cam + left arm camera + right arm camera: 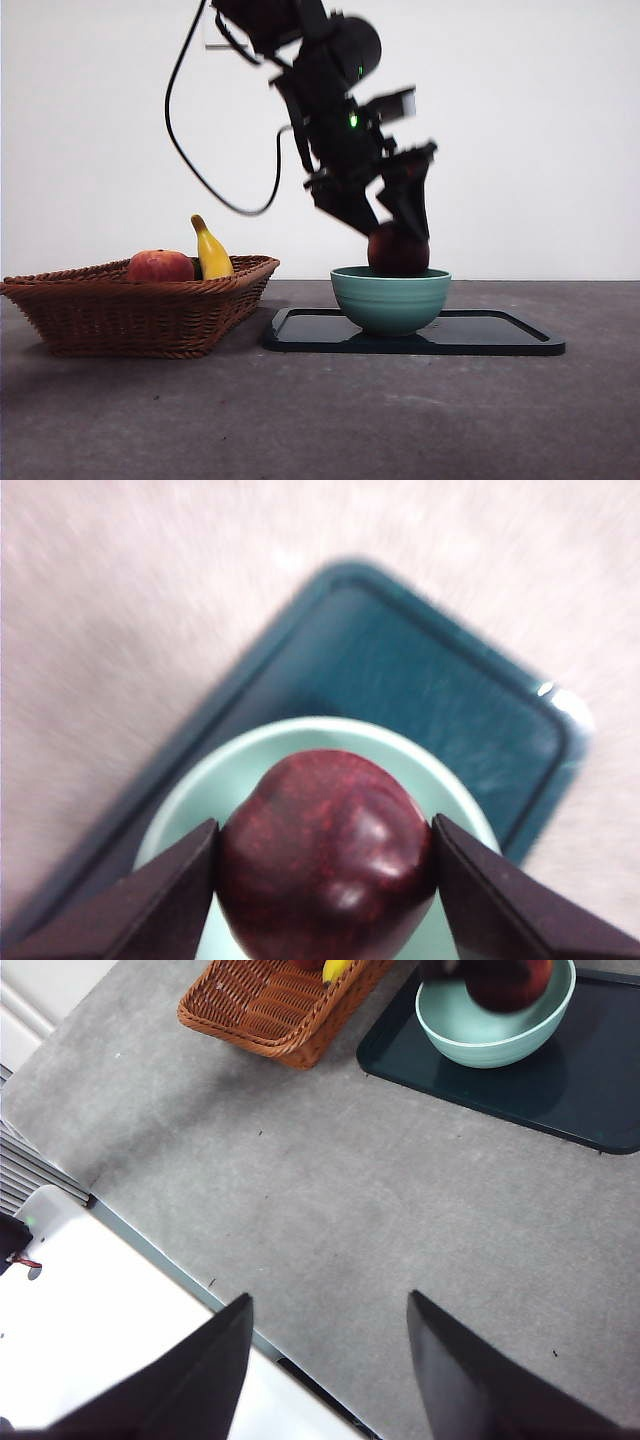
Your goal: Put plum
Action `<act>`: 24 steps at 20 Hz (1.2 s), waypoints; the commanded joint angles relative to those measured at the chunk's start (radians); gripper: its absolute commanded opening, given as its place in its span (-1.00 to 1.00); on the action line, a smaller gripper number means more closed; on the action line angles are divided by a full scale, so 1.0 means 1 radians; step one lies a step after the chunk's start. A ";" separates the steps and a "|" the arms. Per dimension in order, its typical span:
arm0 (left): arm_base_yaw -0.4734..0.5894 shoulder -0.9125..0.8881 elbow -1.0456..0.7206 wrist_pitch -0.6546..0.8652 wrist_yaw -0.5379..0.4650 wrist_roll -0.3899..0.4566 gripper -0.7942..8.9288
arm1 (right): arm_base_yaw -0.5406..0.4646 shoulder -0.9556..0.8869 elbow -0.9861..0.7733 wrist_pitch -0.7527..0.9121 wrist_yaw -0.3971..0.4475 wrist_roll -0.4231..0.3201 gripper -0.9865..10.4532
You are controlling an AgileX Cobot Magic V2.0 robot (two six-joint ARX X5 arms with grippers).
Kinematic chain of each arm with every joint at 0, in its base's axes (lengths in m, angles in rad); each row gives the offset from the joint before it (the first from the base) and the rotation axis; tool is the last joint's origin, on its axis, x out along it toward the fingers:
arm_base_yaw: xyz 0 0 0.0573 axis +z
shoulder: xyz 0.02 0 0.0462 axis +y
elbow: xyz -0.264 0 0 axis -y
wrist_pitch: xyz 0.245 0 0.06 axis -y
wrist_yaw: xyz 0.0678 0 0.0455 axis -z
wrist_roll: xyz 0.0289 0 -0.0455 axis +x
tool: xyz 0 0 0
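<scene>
Glossy plum (325,855), woven wicker basket (140,305), matt table (320,420).

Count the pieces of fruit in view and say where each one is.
3. The plum is held by the left gripper over the green bowl. A red-orange fruit and a banana lie in the wicker basket, which may hide more.

On the bench (320,420), a basket (140,310) sits to the left of a tray (500,335), just beside it. A bowl (390,298) stands on the tray's left part. A banana (212,250) and a round fruit (160,266) lie in the basket. The plum (398,250) sits at the bowl's mouth, between the left end effector's (325,880) jaws.
</scene>
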 commanded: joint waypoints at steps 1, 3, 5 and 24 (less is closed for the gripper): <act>0.007 -0.054 0.088 -0.037 0.005 -0.020 -0.28 | 0.005 0.005 0.007 0.008 -0.002 0.002 -0.40; 0.026 -0.117 0.108 -0.054 0.006 -0.065 -0.27 | 0.005 0.005 0.007 0.008 -0.002 -0.001 -0.40; 0.049 -0.200 0.108 -0.065 0.012 -0.098 -0.27 | 0.005 0.005 0.007 0.008 -0.002 -0.002 -0.40; 0.261 -0.817 -0.251 -0.462 0.020 -0.090 -0.27 | 0.005 0.005 0.007 0.037 -0.003 -0.025 -0.40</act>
